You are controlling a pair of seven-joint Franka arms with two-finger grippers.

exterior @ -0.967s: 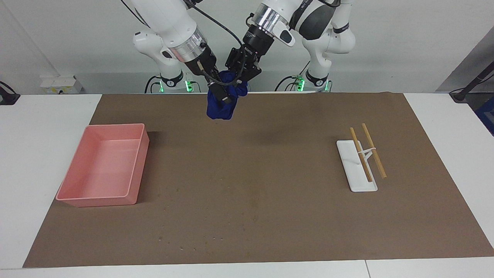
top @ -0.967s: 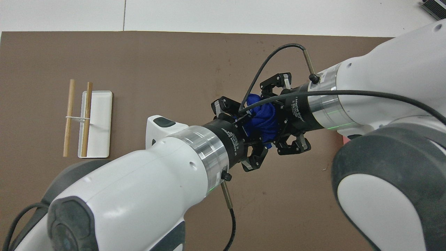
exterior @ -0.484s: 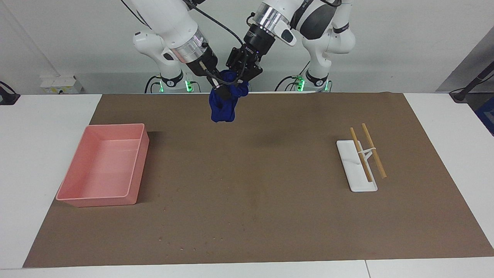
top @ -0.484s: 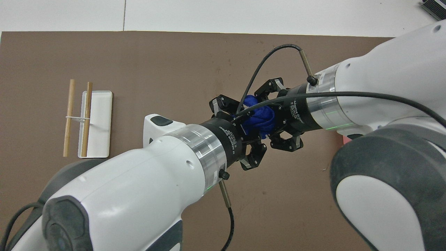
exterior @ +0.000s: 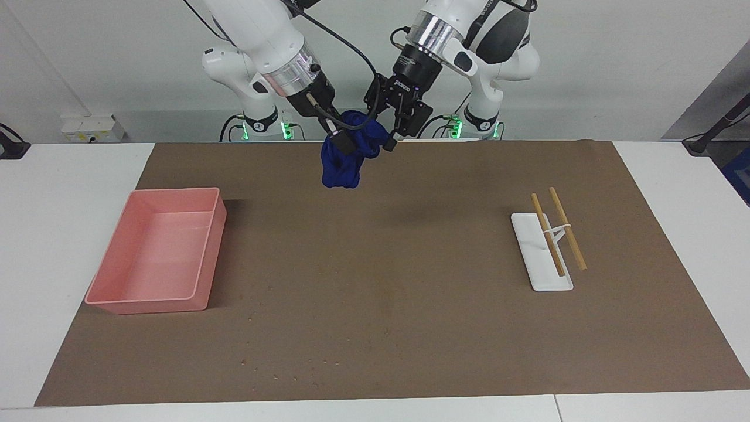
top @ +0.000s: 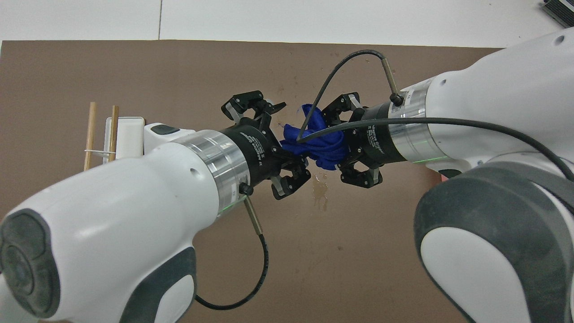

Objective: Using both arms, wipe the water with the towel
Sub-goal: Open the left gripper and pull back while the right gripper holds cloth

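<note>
Tabletop [exterior: 76,176] white, covered by a large brown mat [exterior: 410,328]. Both arms meet in the air over the mat's edge closest to the robots, about midway between the two ends.

Pink tray [exterior: 153,299] sits toward the right arm's end. White holder [exterior: 536,264] with two bamboo sticks [exterior: 567,228] sits toward the left arm's end. Neither is touched.

Right gripper [exterior: 343,143] is clamped on the towel [exterior: 340,167], fingertips buried in the cloth. The towel hangs bunched below it, clear of the mat. Left gripper [exterior: 399,130] stands just beside the bundle with its fingers apart; the overhead view shows the spread fingers [top: 278,106] and the towel's edge still between them. One corner of cloth [top: 290,134] reaches toward it.

Small wet patch [top: 319,190] on the mat directly under the two grippers in the overhead view; a few droplets [top: 293,85] farther from the robots.

Judgement: handover looks finished, the right arm alone carries the towel. To do the wipe well, draw the left gripper away first so the trailing corner does not snag. Lower the bundle flat onto the patch and press lightly. Drag across it; do not dab. A bunched towel wipes a narrow strip, so overlap the passes.
</note>
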